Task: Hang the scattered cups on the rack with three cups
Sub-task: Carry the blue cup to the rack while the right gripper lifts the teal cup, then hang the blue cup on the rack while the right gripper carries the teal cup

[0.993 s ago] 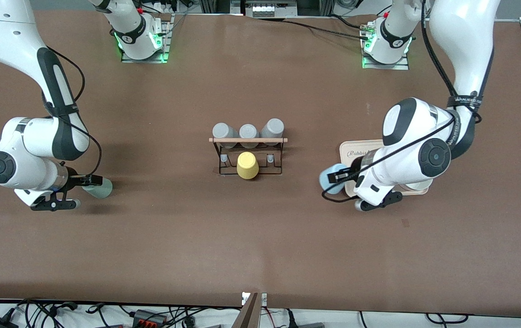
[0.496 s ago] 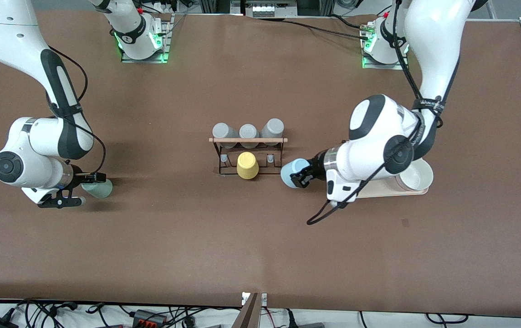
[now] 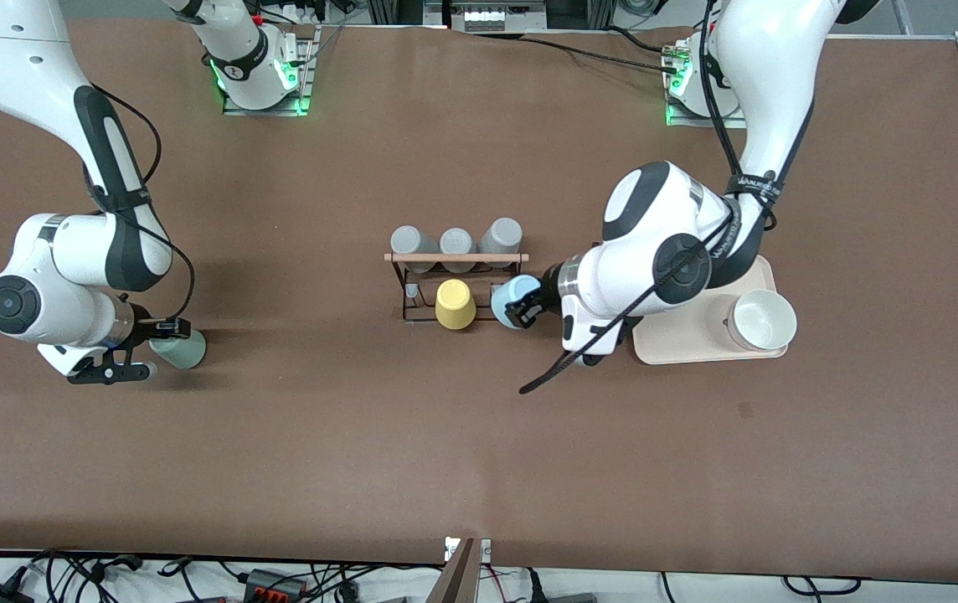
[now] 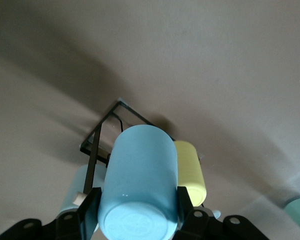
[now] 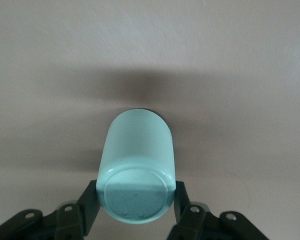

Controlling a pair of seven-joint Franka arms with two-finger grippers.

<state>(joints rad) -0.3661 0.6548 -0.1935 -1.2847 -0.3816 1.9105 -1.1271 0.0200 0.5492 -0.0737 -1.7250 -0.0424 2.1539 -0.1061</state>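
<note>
The left hand [image 3: 521, 310] is clamped on the light blue cup [image 3: 509, 302], carried bottom-toward-wrist with its mouth leading, right at the rack [image 3: 455, 285] at the end toward the left arm, beside the yellow cup [image 3: 455, 304]. In the left wrist view the blue cup [image 4: 139, 187] sits square between the fingers [image 4: 88, 207]. To do this well I'd line the cup's mouth up with the free peg next to the yellow one, slide it on along the peg's own line, and let go only once it hangs by itself; a skewed approach could nudge the light frame or knock the yellow cup.

The right hand [image 3: 162, 335] grips the mint-green cup [image 3: 180, 347], low toward the right arm's end of the table [image 3: 479, 435], well apart from the rack; that arm has just closed on it and is moving.

Three grey cups [image 3: 456, 243] hang on the rack's upper row under the wooden rod [image 3: 455, 257]. On the beige tray [image 3: 688, 339] stands a white bowl [image 3: 761, 319], which looks empty, though I can't see its bottom clearly.
</note>
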